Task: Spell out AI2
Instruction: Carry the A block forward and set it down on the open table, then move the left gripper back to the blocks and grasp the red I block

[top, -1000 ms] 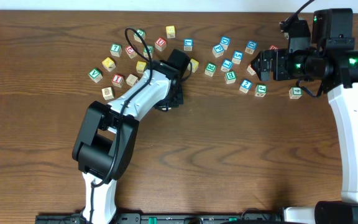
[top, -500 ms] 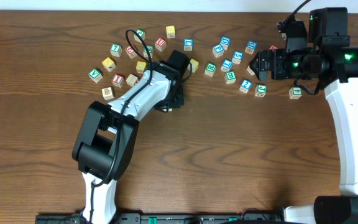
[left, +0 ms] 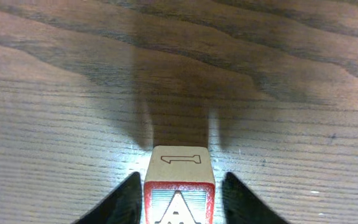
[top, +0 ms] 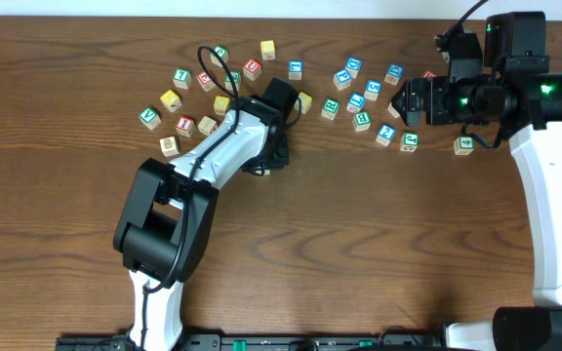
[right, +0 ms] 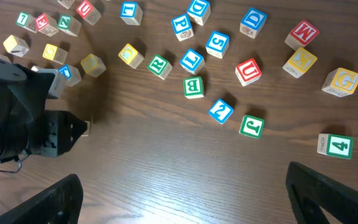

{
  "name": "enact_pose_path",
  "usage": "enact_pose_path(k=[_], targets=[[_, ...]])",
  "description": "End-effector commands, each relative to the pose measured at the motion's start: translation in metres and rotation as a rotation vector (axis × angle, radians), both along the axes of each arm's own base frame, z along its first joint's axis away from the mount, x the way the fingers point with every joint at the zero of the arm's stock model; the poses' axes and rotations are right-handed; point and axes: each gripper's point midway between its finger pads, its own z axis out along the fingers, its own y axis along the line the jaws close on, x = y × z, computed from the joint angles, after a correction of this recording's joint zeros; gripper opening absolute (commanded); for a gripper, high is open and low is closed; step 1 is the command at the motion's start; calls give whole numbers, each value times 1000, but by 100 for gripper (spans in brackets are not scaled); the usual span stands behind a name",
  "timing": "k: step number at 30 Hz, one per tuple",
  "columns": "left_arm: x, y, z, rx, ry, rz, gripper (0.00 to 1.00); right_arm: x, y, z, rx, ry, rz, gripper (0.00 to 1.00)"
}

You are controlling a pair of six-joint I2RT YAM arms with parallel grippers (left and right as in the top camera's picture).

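The table (left: 278,56) is dark brown wood with a clear grain and a smooth, slightly shiny finish. At the lower middle of the left wrist view, the A cube (left: 179,202) is pale, matt wood with red paint. The left fingers (left: 124,202) look black matt plastic.

Even light, glare beside cube (left: 179,186)
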Motion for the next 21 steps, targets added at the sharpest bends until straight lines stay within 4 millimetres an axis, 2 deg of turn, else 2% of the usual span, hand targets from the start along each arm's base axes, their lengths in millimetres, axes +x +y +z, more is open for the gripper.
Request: enact_pose_path(k=[1, 3, 7, 15, 18, 21], targets=[[5, -1, 11, 5, -26, -64, 47, 1, 3, 4, -6, -14, 16, 99], [15, -3, 30, -12, -75, -73, 51, 1, 3, 4, -6, -13, 16, 99], [31, 3, 75, -51, -191, -56, 52, 0, 3, 4, -6, -13, 16, 99], [42, 47, 161, -65, -388, -21, 53, 0, 3, 4, -6, -13, 16, 99], [42, 64, 183, -60, -437, -17, 52, 0, 3, 4, -6, -13, 16, 99], [44, 79, 190, -34, -457, -44, 52, 0, 3, 4, -6, -13, 16, 99]])
